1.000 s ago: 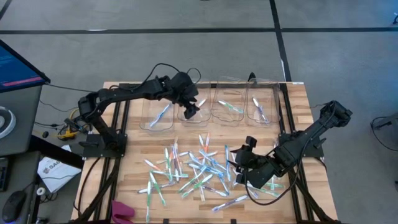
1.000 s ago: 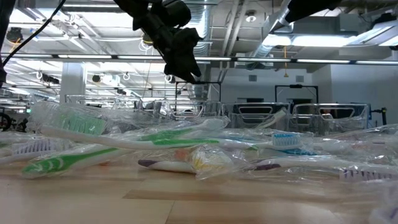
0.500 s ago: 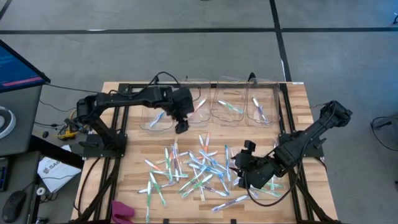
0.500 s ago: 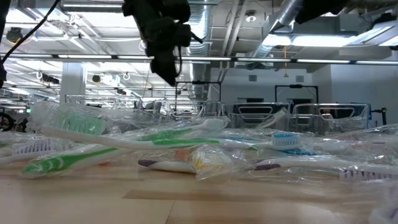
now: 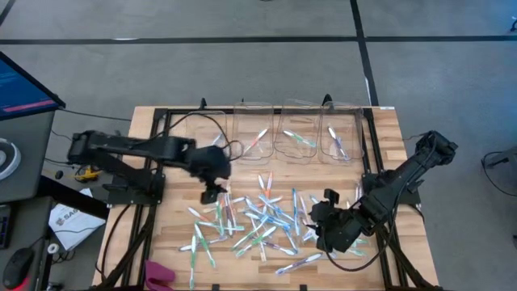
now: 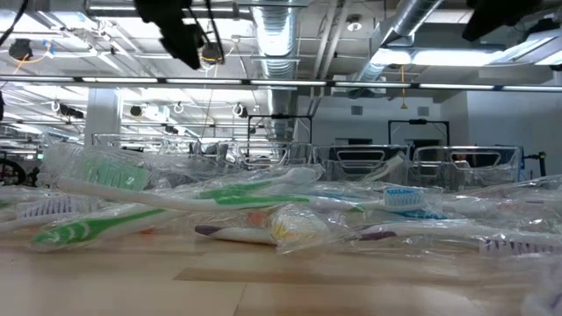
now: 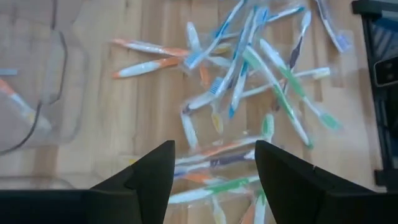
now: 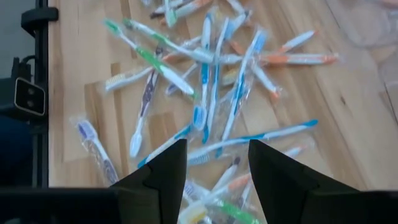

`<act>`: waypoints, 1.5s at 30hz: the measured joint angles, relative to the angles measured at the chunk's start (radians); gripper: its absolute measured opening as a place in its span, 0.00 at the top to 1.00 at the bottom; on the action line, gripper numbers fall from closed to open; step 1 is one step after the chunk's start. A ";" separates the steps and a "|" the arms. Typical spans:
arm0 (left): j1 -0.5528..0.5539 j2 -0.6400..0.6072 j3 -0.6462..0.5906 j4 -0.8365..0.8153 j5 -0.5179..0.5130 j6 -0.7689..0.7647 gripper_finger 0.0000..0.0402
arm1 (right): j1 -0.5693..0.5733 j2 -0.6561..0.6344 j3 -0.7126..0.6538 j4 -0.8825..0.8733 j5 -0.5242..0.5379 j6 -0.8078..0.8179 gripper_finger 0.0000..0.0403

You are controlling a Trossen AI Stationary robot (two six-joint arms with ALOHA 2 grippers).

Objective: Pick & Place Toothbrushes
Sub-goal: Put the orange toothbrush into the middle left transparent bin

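Grey floor is surrounding the wooden table (image 5: 161, 250) we are working at, and beyond it the low view is showing a hall with ducts and racks. We are looking first at the row of clear bins (image 5: 300, 139) standing along the table's far edge; each one we can see into is holding a single brush, which suggests they are serving as the drop places, perhaps sorted by colour, though we cannot tell that.

We are reaching both arms toward the heap of toothbrushes (image 5: 262, 218) lying loose and crossed over one another in the middle of the table, each still in its clear wrapper. Our left gripper (image 5: 212, 194) is hanging over the heap's left edge, just in front of the leftmost bin. Its fingers (image 7: 149, 171) are standing apart in the left wrist view with nothing between them, so we judge it is lining up to choose a brush.

Our right gripper (image 5: 319, 220) is hovering over the heap's right side, low and angled inward. Its fingers (image 8: 165, 165) are likewise standing apart and empty, framing a blue-accented brush (image 8: 249, 140) on the wood below, a likely pick because it is lying fairly free of the tangle.
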 joint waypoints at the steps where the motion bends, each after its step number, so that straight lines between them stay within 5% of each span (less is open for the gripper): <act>1: -0.014 -0.029 -0.025 0.018 -0.015 -0.015 0.47 | 0.006 0.000 0.000 -0.007 0.000 0.011 0.59; 12: -0.094 -0.283 -0.329 0.346 -0.038 -0.048 0.47 | 0.043 0.000 0.000 -0.160 0.000 0.059 0.61; 20: -0.095 -0.324 -0.485 0.545 -0.037 -0.038 0.47 | -0.006 0.000 -0.033 -0.180 0.008 0.413 0.63; 27: -0.092 -0.320 -0.505 0.633 -0.037 -0.035 0.47 | -0.100 0.000 -0.136 -0.055 -0.185 0.448 0.63; 38: -0.092 -0.320 -0.505 0.638 -0.037 -0.032 0.47 | -0.185 0.002 -0.160 0.074 -0.294 0.364 0.64; 45: -0.092 -0.320 -0.505 0.642 -0.038 -0.008 0.47 | -0.230 0.122 -0.157 0.092 -0.401 0.357 0.63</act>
